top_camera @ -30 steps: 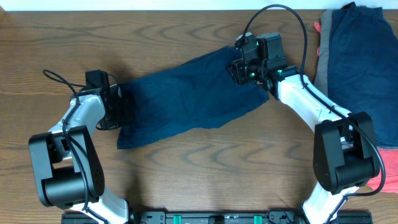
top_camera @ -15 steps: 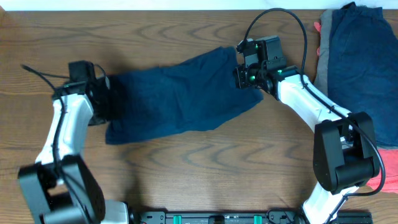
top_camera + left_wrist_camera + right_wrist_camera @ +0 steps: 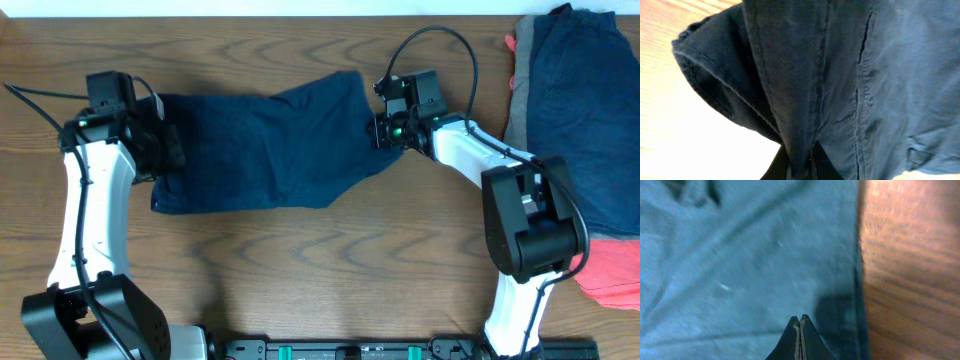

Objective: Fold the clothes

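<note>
Navy shorts (image 3: 265,140) lie rumpled across the table (image 3: 330,260). The left gripper (image 3: 801,165), arm outstretched, pinches their left end. The right gripper (image 3: 800,330) sits closed at their right edge, hold unclear.

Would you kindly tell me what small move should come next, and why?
Probably ease both claws apart to flatten the navy shorts: the left claw pinches one end, the right claw is shut at the other, and the cloth lies creased.

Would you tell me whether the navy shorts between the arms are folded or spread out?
Spread out: the navy shorts lie stretched out long, not doubled over.
</note>
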Motion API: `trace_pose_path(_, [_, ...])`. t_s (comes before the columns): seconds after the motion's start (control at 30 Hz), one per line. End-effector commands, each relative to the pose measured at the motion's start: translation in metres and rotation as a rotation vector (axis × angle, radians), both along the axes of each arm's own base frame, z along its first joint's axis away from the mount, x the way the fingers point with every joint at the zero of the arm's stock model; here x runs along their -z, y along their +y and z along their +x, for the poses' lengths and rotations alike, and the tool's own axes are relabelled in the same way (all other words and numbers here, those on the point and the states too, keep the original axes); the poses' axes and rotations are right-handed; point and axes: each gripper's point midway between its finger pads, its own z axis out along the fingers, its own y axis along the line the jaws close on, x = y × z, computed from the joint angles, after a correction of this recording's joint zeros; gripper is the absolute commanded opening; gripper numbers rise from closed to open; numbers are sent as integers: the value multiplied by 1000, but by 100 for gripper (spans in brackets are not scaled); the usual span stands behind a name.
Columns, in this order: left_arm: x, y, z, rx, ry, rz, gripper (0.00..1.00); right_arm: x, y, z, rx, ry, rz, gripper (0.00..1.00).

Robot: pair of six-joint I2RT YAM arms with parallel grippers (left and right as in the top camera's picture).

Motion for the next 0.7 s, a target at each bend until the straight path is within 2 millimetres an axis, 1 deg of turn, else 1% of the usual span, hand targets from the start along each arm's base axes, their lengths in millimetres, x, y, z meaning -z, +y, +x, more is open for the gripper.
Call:
trace_pose_path(0.0, [-28,6,13,9,-66,27,6,14,2,-9,8,64,18,1])
trace_pose_path(0.1, [-41,7,19,10,-99,34,6,25,6,-20,-5,114,3,1])
trace_pose_path(0.17, [-46,6,24,15,-119,39,6,28,12,-30,-25,147,-1,1])
trace_pose_path(0.3, [-51,5,34,23,-164,49,6,35,30,-62,-81,248,-2,1])
trace_pose_path(0.4, [-55,6,43,24,-203,57,6,41,37,-83,-110,301,-47,1])
trace_pose_path(0.53, [-59,8,52,24,-239,65,6,40,35,-92,-110,330,-76,1])
trace_pose_path(0.6, [-59,8,53,24,-242,65,6,36,34,-92,-109,325,-73,1])
trace_pose_path(0.67, [-57,7,53,27,-238,64,6,28,34,-84,-102,296,-61,1])
